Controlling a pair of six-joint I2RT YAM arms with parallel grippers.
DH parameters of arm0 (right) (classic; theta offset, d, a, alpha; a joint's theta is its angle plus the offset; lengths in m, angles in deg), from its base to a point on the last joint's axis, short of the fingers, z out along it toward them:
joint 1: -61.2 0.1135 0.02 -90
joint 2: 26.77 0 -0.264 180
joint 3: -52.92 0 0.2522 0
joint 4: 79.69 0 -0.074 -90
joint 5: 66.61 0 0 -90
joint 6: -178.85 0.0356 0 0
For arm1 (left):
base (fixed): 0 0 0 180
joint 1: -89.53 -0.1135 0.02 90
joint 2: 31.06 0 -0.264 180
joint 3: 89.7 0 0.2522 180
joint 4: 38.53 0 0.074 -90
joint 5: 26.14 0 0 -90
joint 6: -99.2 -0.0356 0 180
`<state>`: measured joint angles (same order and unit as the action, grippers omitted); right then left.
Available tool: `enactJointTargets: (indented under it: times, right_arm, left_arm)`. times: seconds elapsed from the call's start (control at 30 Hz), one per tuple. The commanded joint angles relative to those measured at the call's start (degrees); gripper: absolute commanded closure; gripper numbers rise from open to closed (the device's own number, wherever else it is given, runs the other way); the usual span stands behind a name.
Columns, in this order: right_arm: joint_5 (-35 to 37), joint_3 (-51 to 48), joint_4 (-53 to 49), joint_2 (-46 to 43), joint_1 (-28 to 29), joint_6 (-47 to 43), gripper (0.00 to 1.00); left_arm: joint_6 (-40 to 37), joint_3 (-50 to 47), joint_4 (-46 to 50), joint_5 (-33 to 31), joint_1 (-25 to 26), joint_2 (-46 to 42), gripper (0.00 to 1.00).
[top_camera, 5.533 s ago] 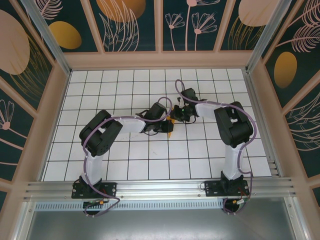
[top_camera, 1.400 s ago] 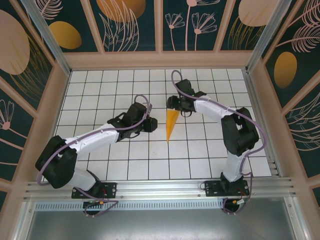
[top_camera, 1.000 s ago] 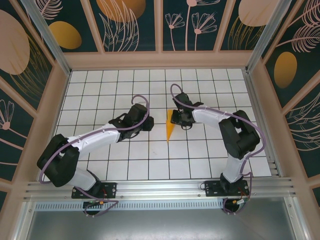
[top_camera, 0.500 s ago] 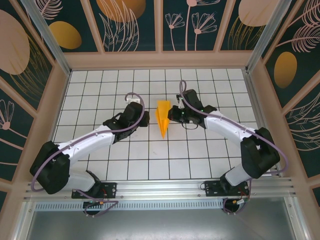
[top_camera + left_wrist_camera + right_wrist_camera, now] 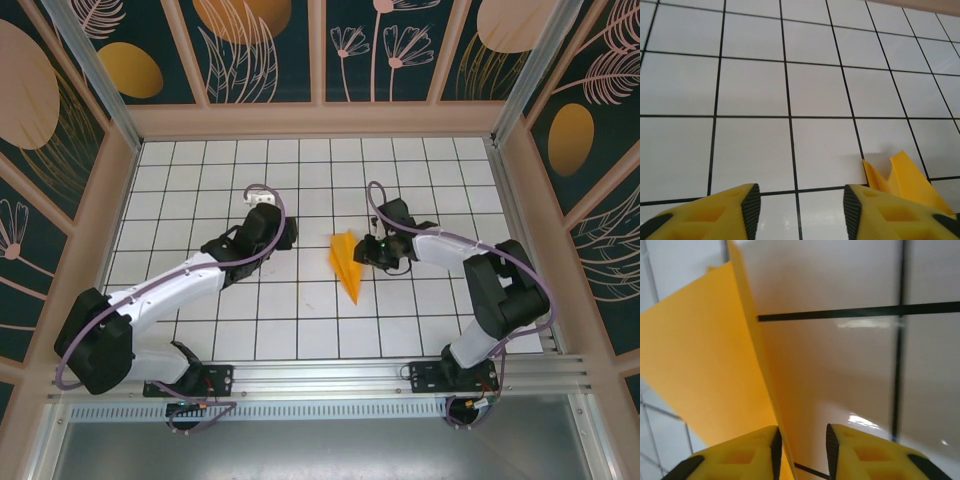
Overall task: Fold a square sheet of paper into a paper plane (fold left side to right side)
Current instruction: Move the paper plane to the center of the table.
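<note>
We take the slim, pointed dart of bright orange folded paper, the paper plane, as the thing that matters here. In the top view it lies on the white gridded tabletop, just right of the frame's centre. Its long axis runs from upper left to lower right, and the sharp tip points toward the bottom edge.

The right fingers sit against its right flank, level with the wider upper half. The left fingers hang well apart from it, toward the upper left. So the right arm is clearly the nearer one.

In the right wrist view the paper plane covers the left of the frame. One raised edge of it runs down into the narrow gap at the right fingers. Those fingers stand a little apart, with bare tabletop showing between them, so we judge that they are not clamped on the paper.

In the left wrist view the left fingers are spread wide with nothing between them. The paper plane peeks in at the lower right, off to the side of their gap.

We judge that any further crease or placement turns on that raised edge lying in line with the right arm's gap. The left arm would first have to travel rightward across the frame to reach the paper.
</note>
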<state>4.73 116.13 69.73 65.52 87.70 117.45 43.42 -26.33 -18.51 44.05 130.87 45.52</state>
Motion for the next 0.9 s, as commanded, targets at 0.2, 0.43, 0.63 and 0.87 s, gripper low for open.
enactJointTargets:
  times: [0.2, 0.43, 0.63, 0.87]
  right_arm:
    - [21.8, 13.2, -20.3, -5.4, 8.9, -1.5, 0.58]
    - [24.2, 18.9, -24.1, 0.6, 19.9, 1.7, 0.58]
    - [27.4, 23.2, -25.9, 7.1, 26.7, 1.4, 0.55]
    - [31.6, 25.8, -29.0, 13.3, 27.5, 2.3, 0.54]
  left_arm:
    - [-0.9, -1.2, -2.7, -6.9, 0.1, -6.9, 0.28]
    - [-0.8, -4.3, -5.2, -8.6, 0.1, -10.1, 0.14]
    - [-1.1, -5.1, -5.2, -9.2, 0.1, -10.8, 0.10]
    - [-1.2, -5.6, -5.2, -9.1, 0.1, -11.2, 0.08]
